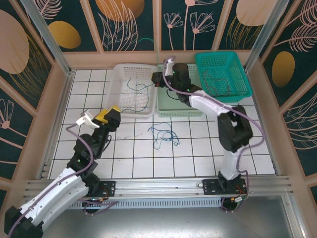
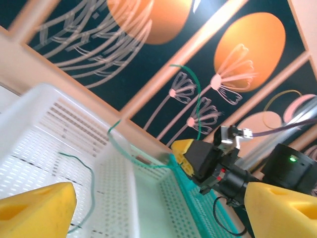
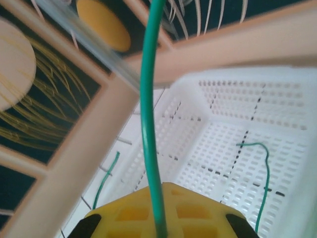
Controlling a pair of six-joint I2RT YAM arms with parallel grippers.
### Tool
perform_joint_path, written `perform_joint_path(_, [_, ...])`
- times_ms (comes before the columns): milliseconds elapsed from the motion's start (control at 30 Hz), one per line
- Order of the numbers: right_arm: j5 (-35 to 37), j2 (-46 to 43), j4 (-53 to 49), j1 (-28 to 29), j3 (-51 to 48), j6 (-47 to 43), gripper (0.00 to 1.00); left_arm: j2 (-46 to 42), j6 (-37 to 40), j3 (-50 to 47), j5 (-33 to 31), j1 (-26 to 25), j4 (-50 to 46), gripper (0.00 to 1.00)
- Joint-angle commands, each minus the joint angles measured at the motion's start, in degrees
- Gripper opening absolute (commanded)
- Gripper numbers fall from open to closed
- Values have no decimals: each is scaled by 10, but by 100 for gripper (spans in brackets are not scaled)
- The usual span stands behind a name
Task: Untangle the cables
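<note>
My right gripper (image 1: 159, 78) hangs over the gap between the white basket (image 1: 119, 74) and the pale green basket (image 1: 181, 110). It is shut on a green cable (image 3: 148, 114) that rises straight out of its yellow jaws (image 3: 161, 203). In the left wrist view that cable (image 2: 198, 106) arcs upward from the right gripper (image 2: 195, 157). More thin cables (image 1: 138, 93) lie inside the white basket. A blue cable (image 1: 163, 134) lies tangled on the tiled floor. My left gripper (image 1: 106, 118) is open by the white basket's front left corner, yellow fingers (image 2: 34, 210) wide apart with nothing between them.
A teal basket (image 1: 237, 67) at the back right holds dark cables (image 1: 215, 82). The three baskets stand in a row along the back wall. Wooden walls and an aluminium frame close in the tiled floor (image 1: 198, 148).
</note>
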Motion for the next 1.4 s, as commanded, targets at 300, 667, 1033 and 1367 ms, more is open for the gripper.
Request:
perform_joint_path(300, [-81, 124, -188, 12, 103, -51, 0, -5, 11, -18, -42, 2, -80, 94])
perform_joint_path(667, [-79, 116, -180, 22, 119, -41, 55, 28, 11, -13, -34, 2, -70, 94])
perform_joint_path(1033, [-93, -51, -52, 25, -13, -53, 67, 114, 7, 14, 10, 2, -61, 94])
perform_joint_path(1367, [35, -296, -147, 4, -285, -165, 66, 258, 87, 66, 246, 0, -10, 75])
